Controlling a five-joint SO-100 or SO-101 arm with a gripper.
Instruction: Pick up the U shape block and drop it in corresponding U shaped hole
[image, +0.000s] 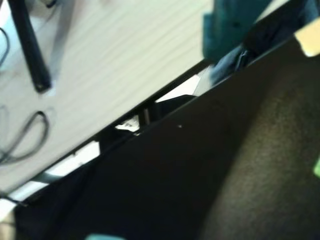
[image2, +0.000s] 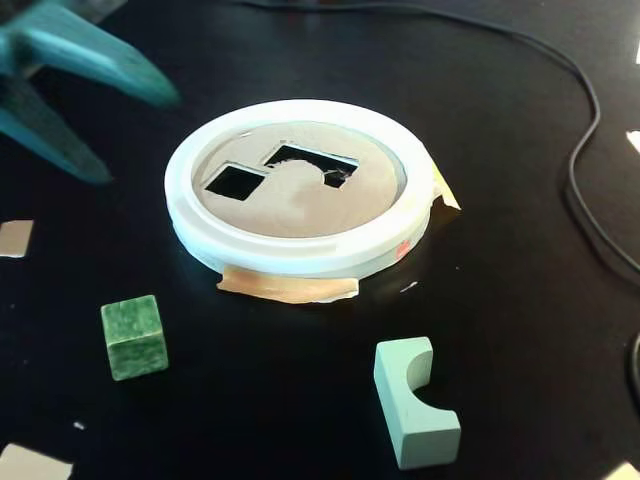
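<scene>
- Fixed view: the U shape block (image2: 415, 402) lies at lower right on the black counter (image2: 520, 290), notch facing right, apart from all else.
- Dark green cube (image2: 133, 336) lower left; white ring (image2: 300, 250) at centre holds the U shaped hole (image2: 305, 163) beside a square cutout (image2: 234, 181).
- Tool (image2: 95, 125), blurred, upper left, fingers spread, empty.
- Black cable (image2: 585, 150) along right edge.

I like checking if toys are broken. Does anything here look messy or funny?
A little. In the fixed view the white ring around the tan disc is stuck down with wrinkled tan tape, and something pale and frayed sticks into the U shaped hole. Paper scraps lie about. The U shape block and green cube look whole.
</scene>
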